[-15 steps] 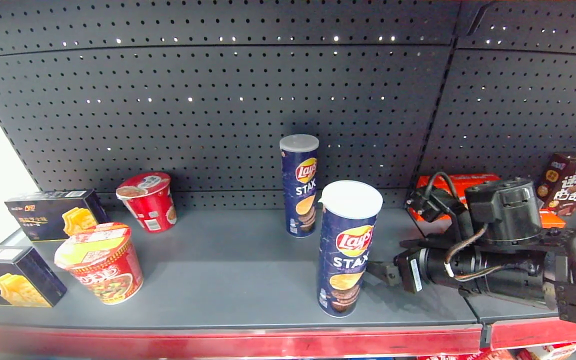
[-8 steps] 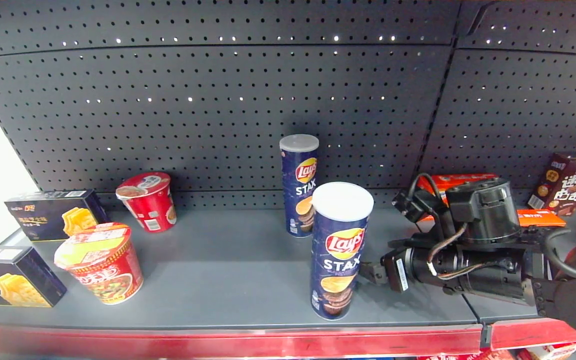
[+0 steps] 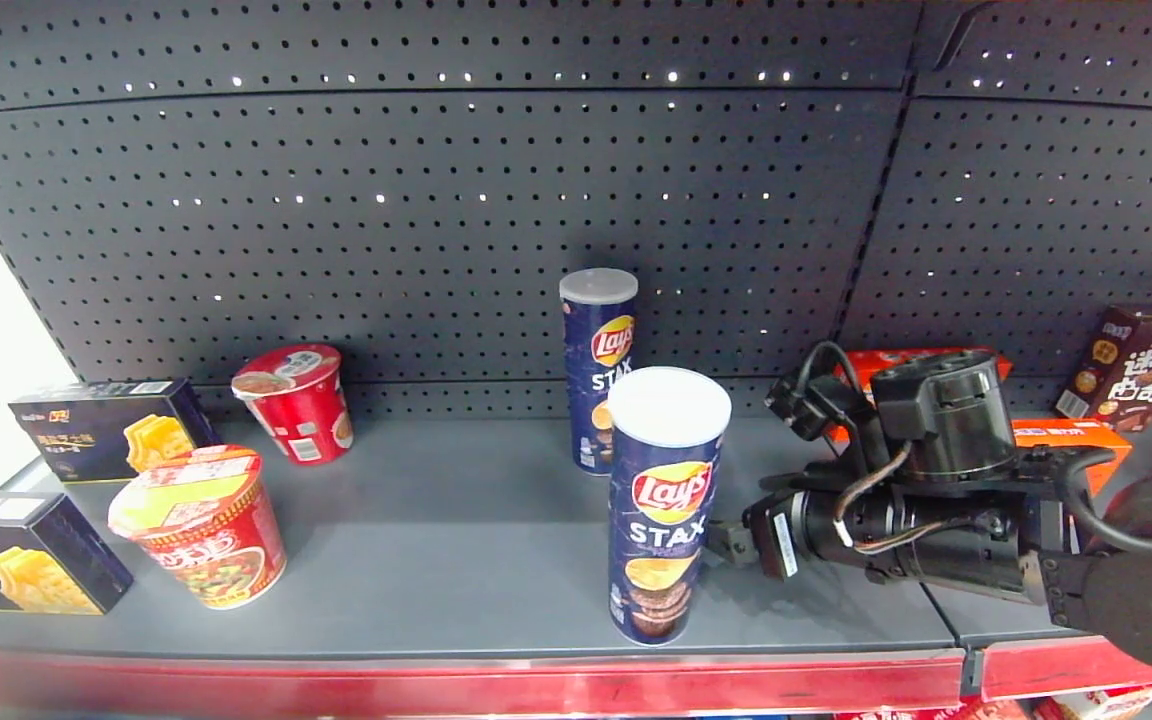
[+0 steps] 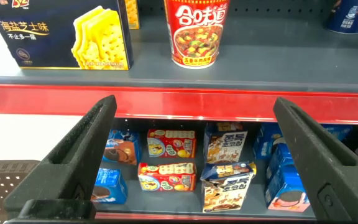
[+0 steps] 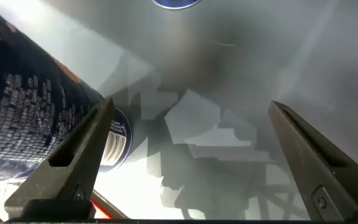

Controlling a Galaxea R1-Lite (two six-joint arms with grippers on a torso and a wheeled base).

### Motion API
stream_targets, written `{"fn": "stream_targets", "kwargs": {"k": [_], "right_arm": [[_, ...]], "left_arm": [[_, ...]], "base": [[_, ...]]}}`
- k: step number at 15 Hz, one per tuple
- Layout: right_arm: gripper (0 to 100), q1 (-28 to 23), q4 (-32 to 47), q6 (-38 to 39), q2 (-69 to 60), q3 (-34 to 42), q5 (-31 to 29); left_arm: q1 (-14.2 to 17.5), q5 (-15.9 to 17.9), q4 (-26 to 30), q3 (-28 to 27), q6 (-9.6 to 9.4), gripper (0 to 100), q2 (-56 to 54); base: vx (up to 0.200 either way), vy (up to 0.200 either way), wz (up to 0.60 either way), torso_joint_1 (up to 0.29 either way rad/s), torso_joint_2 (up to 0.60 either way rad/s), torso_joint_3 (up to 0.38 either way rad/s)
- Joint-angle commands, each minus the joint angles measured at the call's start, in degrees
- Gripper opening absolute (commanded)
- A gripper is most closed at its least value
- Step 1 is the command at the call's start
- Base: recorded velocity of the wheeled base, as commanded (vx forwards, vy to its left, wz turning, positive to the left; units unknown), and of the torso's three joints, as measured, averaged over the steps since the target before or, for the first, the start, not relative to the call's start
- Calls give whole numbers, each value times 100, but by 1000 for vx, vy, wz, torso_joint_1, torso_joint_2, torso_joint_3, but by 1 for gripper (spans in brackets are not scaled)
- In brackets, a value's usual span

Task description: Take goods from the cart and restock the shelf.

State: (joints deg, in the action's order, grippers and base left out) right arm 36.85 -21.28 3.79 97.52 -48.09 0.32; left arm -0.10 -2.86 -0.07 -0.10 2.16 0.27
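So in the head view the front chip can [image 3: 664, 500] is standing upright just right of centre, near the front edge of the grey shelf [image 3: 456, 540]. The right gripper [image 3: 728, 545] is coming in from the right, low down and right beside the can's lower half. In the right wrist view its fingers are spread wide with only bare shelf between them, and the can is sitting off to the outside of one finger. I can't tell if it's actually touching. The rear chip can [image 3: 598, 365] is standing straight behind the front one, close to the pegboard [image 3: 416, 220], so that's what's sitting in the way further back. Over on the left of the frame a big noodle cup [image 3: 204, 540] is sitting near the front, with a small red cup [image 3: 296, 400] leaning a bit behind it. The near cracker box [image 3: 21, 550] and the far cracker box [image 3: 106, 428] are hugging the left edge. All of those are well apart from the cans. Behind the right arm an orange box [image 3: 1071, 440] is lying flat, and a brown box [image 3: 1141, 365] is standing at the far right. The left gripper [image 4: 194, 101] is hanging below shelf level with its fingers wide apart and nothing in them. It's facing the shelf's red lip [image 4: 185, 99], and below that some snack packs [image 4: 173, 168] are sitting on the lower level.
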Motion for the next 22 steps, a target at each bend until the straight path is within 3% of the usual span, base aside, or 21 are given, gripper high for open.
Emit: {"fn": "stream_targets", "kwargs": {"k": [1,22], "right_arm": [[100,-3,2,-1,-58,107,-5],[100,235,2,-1,-542,678,-5]], "left_arm": [[1,-4,-1,1,4,100,8],[1,-4,-1,1,13,100,8]], "base": [[0,0,0,0,0,0],[0,0,0,0,0,0]]}}
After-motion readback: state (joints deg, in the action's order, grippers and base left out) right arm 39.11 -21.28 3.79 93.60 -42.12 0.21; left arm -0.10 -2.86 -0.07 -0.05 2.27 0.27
